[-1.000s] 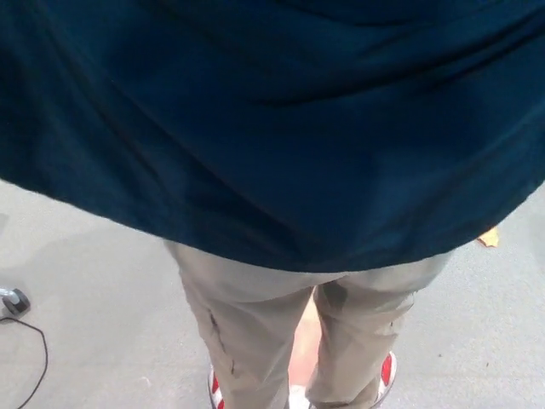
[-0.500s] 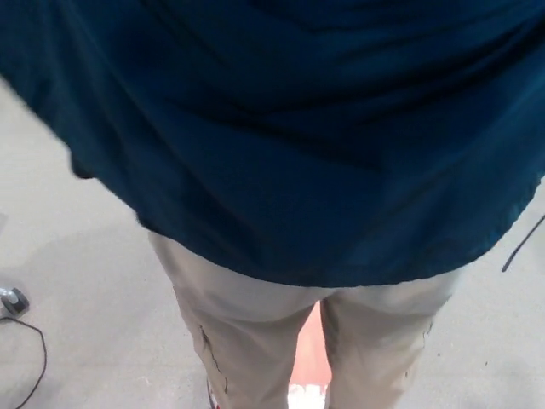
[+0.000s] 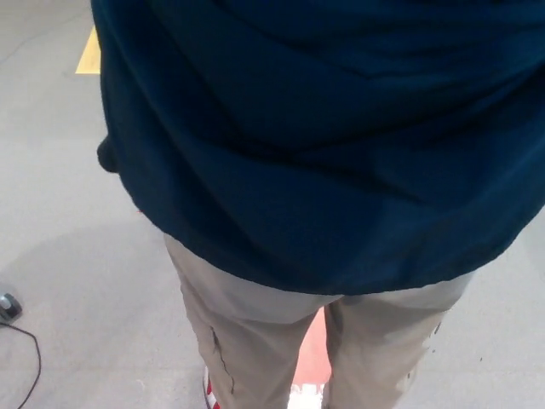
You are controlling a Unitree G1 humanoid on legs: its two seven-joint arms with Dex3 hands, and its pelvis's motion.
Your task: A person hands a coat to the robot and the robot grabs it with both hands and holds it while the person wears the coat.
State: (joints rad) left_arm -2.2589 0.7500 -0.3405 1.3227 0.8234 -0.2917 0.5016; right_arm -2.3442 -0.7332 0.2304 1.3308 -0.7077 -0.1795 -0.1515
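Note:
A dark blue coat (image 3: 324,145) fills most of the head view, hanging over the back of a person who stands close in front of me. Its lower hem runs across the picture just above the person's beige trousers (image 3: 255,341). A red and white striped edge of something on the floor peeks out at the bottom edge. Neither of my hands shows anywhere in the picture.
Grey floor (image 3: 68,256) lies to the left. A yellow floor marking (image 3: 88,51) sits at the upper left. A black cable (image 3: 31,358) and a small dark object (image 3: 8,305) lie at the lower left edge.
The coat's left side has drawn in to the right, uncovering the floor and the yellow marking at the upper left. The hem now hangs closer around the person's body.

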